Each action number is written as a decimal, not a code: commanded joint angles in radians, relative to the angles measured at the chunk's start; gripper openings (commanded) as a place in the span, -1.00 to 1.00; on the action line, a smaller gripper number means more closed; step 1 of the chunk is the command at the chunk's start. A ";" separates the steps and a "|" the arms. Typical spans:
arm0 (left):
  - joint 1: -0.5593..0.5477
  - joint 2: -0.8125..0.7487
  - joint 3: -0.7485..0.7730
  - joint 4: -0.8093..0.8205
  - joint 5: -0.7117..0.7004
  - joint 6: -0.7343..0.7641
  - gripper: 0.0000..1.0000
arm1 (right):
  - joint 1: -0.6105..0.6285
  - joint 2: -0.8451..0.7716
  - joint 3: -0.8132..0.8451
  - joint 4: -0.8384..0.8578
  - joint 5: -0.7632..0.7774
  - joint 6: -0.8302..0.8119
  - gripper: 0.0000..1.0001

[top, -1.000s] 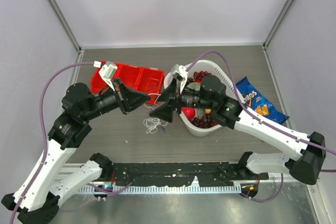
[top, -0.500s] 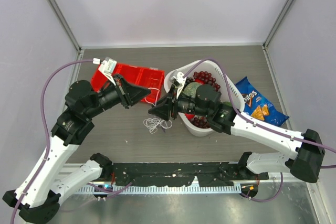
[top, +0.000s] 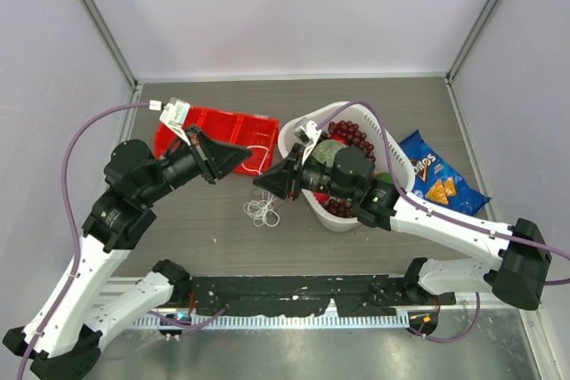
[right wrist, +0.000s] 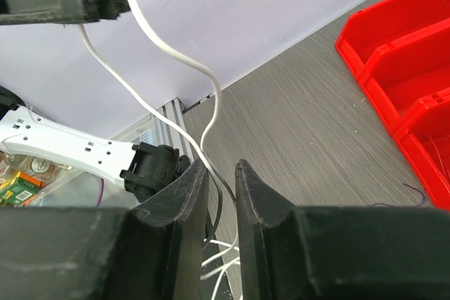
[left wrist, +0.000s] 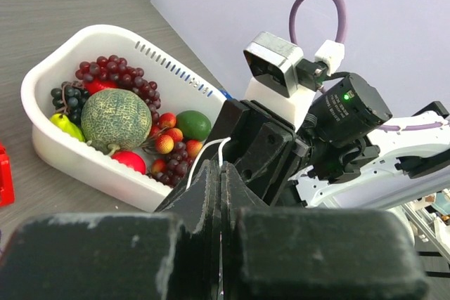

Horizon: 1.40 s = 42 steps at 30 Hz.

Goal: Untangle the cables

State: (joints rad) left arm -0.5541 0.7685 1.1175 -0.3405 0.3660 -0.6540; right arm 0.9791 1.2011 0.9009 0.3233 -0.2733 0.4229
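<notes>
Left gripper (top: pixel 252 156) clamped shut on white cable (right wrist: pixel 216 96). Right gripper (right wrist: pixel 214 170) jaws narrowly apart astride it; contact unclear. Cable coil (top: pixel 261 212) white.

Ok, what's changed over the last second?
The right claw has narrowed from wide open to a slim gap around the white cable, edging toward the left claw. The left claw stays shut on that cable, its wrist turned slightly. The loose coil, fruit basket, red bin and chip bag have not moved.
</notes>
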 commanded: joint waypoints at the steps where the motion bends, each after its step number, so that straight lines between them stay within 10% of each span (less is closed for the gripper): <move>1: -0.001 -0.018 0.041 0.054 0.007 0.002 -1.00 | 0.004 -0.026 -0.014 0.079 0.026 0.031 -0.47; 4: 0.000 -0.037 0.030 0.064 0.021 0.017 -1.00 | 0.003 -0.034 -0.013 0.080 0.060 0.065 -0.99; 15: -0.001 -0.297 -0.292 0.243 -0.231 -0.143 -1.00 | -0.128 -0.140 -0.020 -0.066 0.460 0.353 -0.99; 27: 0.000 -0.192 -0.515 0.533 -0.042 -0.372 -1.00 | -0.129 -0.086 0.093 -0.075 0.490 0.175 -0.99; 34: 0.000 -0.183 -0.213 0.154 0.004 -0.024 0.25 | -0.129 -0.147 0.109 -0.361 0.289 -0.289 -0.99; 42: 0.000 0.024 -0.006 0.032 0.144 -0.004 0.99 | -0.117 -0.242 0.033 -0.451 -0.041 -0.476 -0.98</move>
State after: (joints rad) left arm -0.5560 0.6472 1.0496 -0.2047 0.3664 -0.7010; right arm 0.8478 0.9958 0.9474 -0.0978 -0.1226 0.0818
